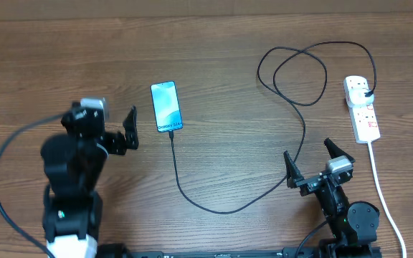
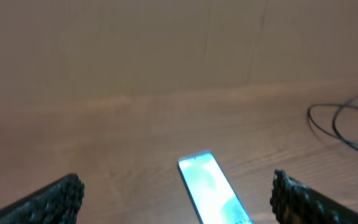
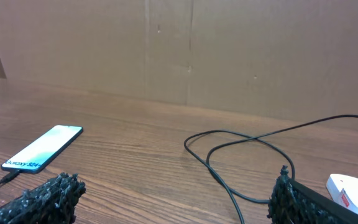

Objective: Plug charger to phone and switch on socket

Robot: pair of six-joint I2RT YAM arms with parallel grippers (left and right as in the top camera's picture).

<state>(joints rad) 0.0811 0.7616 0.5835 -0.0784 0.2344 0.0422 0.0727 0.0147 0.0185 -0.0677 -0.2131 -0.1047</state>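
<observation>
The phone (image 1: 166,107) lies flat on the table with its light blue screen up; it also shows in the left wrist view (image 2: 213,186) and the right wrist view (image 3: 44,148). The black charger cable (image 1: 300,122) runs from the phone's near end, where its connector tip (image 1: 171,135) sits against the phone, loops across the table and ends in a white charger plug (image 1: 366,94) seated in the white power strip (image 1: 362,107). My left gripper (image 1: 124,132) is open and empty, just left of the phone. My right gripper (image 1: 312,163) is open and empty, near the front edge, left of the strip's white cord.
The strip's thick white cord (image 1: 383,193) runs toward the front right edge. A cardboard wall (image 3: 191,50) stands behind the table. The cable's loops (image 3: 241,155) lie on the wood in front of my right gripper.
</observation>
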